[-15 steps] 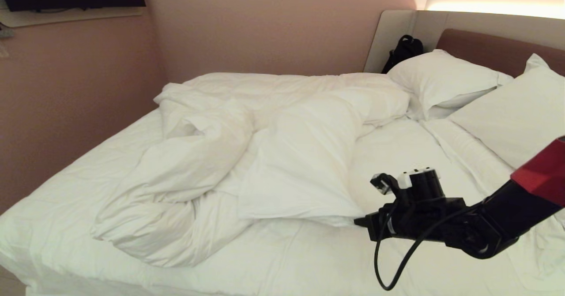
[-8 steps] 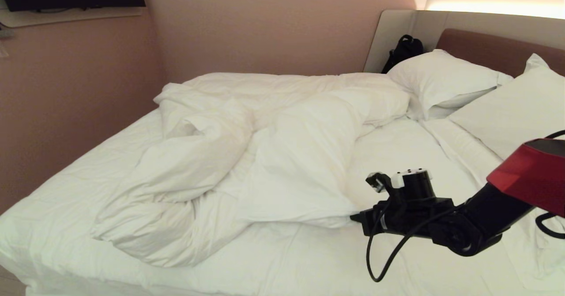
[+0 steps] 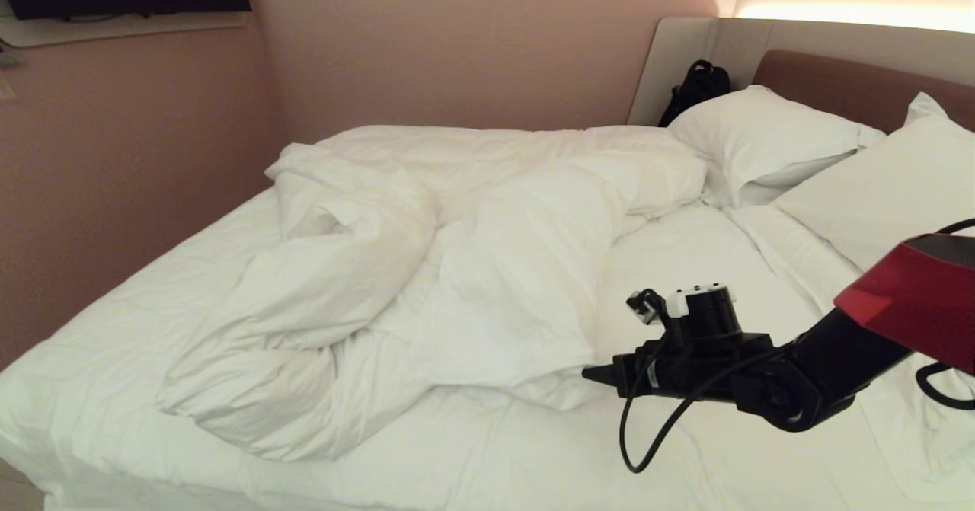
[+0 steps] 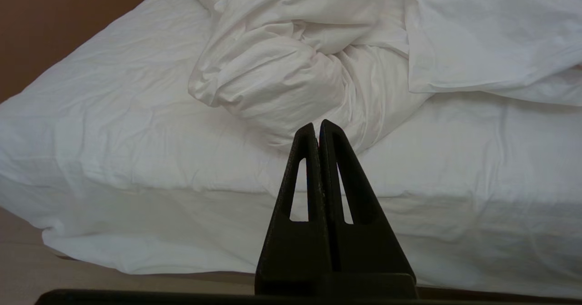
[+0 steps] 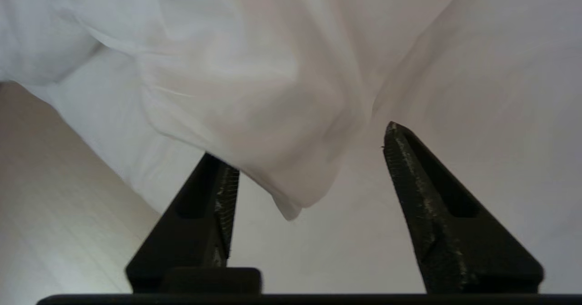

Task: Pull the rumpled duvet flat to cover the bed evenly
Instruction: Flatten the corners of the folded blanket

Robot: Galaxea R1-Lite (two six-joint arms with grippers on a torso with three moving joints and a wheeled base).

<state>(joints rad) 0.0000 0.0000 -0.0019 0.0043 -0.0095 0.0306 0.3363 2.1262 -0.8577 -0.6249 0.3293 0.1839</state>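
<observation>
On the bed [image 3: 107,328], the duvet [image 3: 487,267] corner lies at nine o'clock between the right end effector [image 3: 590,375]'s open, empty fingers.

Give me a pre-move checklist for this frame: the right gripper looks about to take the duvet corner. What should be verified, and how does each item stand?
1. Right gripper jaws open: ok, fingers stand apart in the right wrist view.
2. Corner of the duvet between the fingers: ok, the tip hangs in the gap, one finger partly under the fold.
3. Only duvet in the bite, not the sheet beneath: cannot tell.
4. Duvet not yet flat: ok to pull, it lies bunched across the bed.
5. Pillows clear of the pull: ok, they sit at the headboard.
6. Left gripper out of the way: ok, shut, off the bed's edge.
</observation>
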